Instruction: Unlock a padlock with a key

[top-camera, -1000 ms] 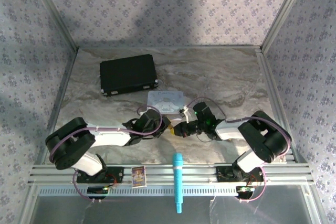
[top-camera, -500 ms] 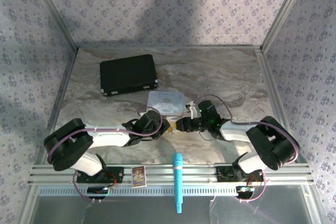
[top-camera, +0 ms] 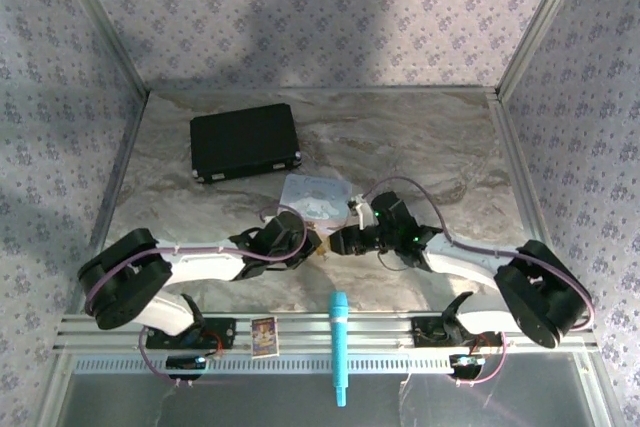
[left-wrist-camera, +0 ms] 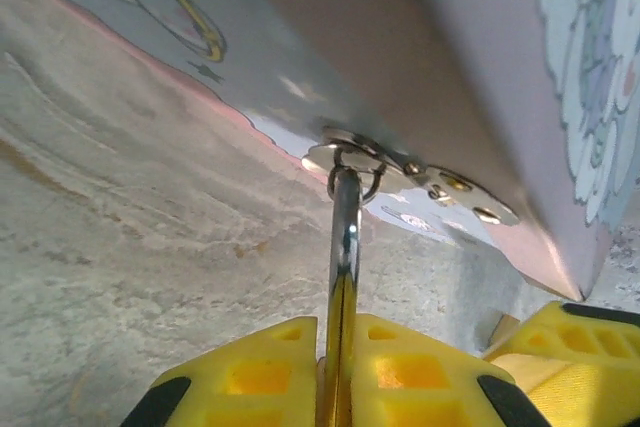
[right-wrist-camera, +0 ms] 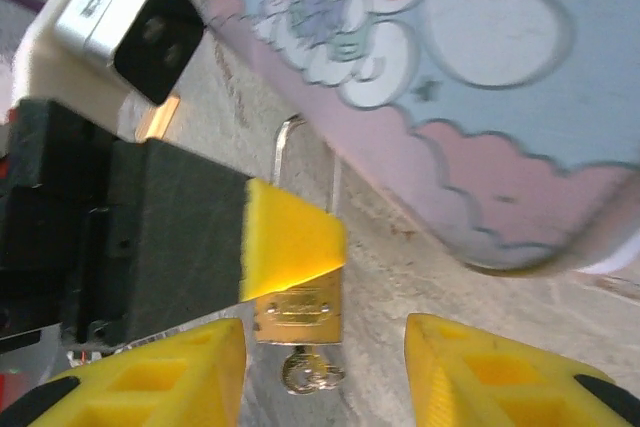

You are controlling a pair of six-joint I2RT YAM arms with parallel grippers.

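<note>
- Our right gripper (right-wrist-camera: 322, 335) stood with its fingers spread, one on each side of the key (right-wrist-camera: 310, 372), touching neither it nor the padlock (right-wrist-camera: 296, 309).
- The key sat in the keyhole, at the end of the padlock facing that gripper.
- Our left gripper (left-wrist-camera: 340, 347) pinched the padlock's shackle. The shackle (left-wrist-camera: 345, 207) was hooked through the hasp (left-wrist-camera: 400, 162) of the pastel tin (right-wrist-camera: 480, 67) on the table (left-wrist-camera: 120, 247).
- We judged the key seated but unturned. The next move called for closing squarely on its small head and twisting while the left gripper held firm.
</note>
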